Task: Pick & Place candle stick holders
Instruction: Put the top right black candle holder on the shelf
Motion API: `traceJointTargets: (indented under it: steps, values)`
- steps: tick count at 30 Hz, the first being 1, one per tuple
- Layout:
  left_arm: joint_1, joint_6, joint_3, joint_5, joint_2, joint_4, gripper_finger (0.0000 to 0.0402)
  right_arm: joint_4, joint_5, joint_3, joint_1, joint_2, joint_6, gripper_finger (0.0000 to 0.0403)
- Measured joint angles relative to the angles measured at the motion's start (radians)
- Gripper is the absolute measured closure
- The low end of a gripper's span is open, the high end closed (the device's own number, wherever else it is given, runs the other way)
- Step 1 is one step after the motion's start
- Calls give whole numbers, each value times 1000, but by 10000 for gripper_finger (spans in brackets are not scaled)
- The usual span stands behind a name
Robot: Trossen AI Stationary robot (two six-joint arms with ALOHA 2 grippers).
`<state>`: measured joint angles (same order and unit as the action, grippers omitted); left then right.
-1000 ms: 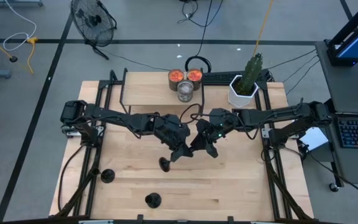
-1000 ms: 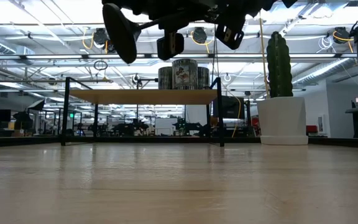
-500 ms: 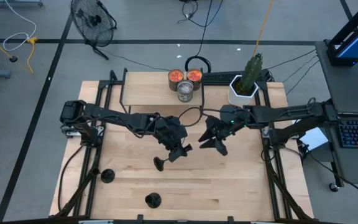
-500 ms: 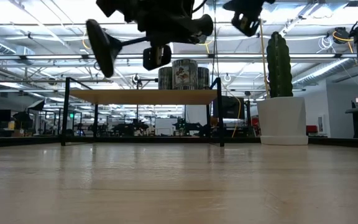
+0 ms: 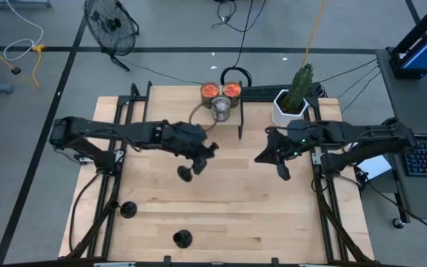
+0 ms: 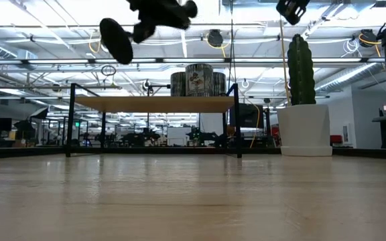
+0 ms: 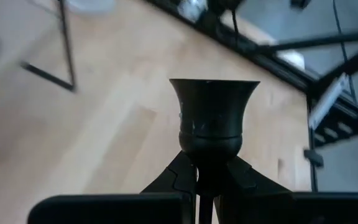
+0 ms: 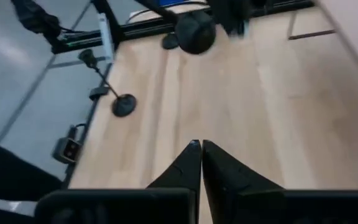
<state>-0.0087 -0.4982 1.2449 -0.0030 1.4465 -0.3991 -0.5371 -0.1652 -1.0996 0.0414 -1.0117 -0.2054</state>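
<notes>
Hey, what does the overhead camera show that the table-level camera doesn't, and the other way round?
Only the high view shows both whole arms, the shut, empty right gripper, and two candle stick holders standing near the table's front edge. Only the low view shows the held holder high above the table and the room behind. Both show the left gripper shut on that holder, the cans on the wire shelf, and the potted cactus.

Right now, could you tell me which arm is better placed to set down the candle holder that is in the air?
The left: its pincer is shut on the candle holder, held above the table. The right pincer is shut, empty, off to the side.
</notes>
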Motion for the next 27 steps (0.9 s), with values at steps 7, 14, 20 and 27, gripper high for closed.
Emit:
traceJointTargets:
  steps: [7,14,20,27]
  values:
    - [22,74,0,-212,-136,-11,376,-100,111,0,0,80,52,401]
    - [27,233,0,-479,-252,35,376,-104,120,0,0,140,116,402]
    - [57,397,0,-643,-287,112,376,-154,177,0,-1,174,150,402]
    - [197,480,0,-624,-302,160,376,-101,221,98,-1,252,96,403]
